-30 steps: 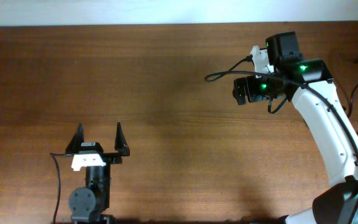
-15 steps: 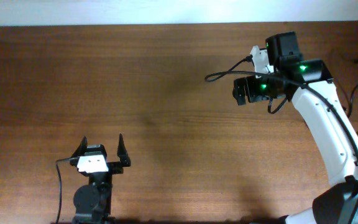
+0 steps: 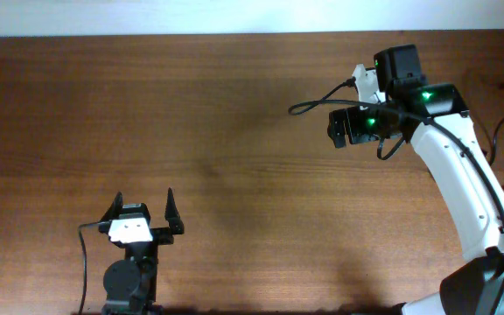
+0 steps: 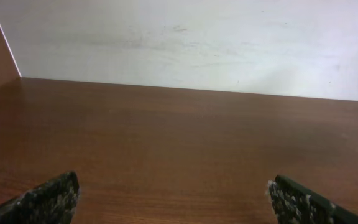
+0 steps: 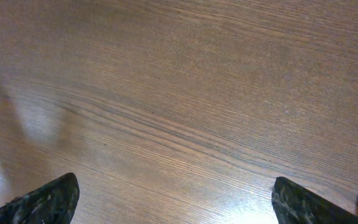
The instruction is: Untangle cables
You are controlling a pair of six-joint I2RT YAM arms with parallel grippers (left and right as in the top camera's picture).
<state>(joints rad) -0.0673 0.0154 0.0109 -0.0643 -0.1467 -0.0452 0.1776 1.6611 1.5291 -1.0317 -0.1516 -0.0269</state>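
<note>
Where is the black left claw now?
In the overhead view, the black two-finger left claw sits open over the lower-left part of the brown wooden table, far from the white right arm.

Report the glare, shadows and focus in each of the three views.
Overhead: sharp and evenly lit, green lights glowing on the right arm. Left wrist: soft throughout, left claw fingertips blurred in the bottom corners. Right wrist: wood grain of the table crisp, white glare at lower left, faint shadow streaks above it, right claw fingertips dark and fuzzy.
</note>
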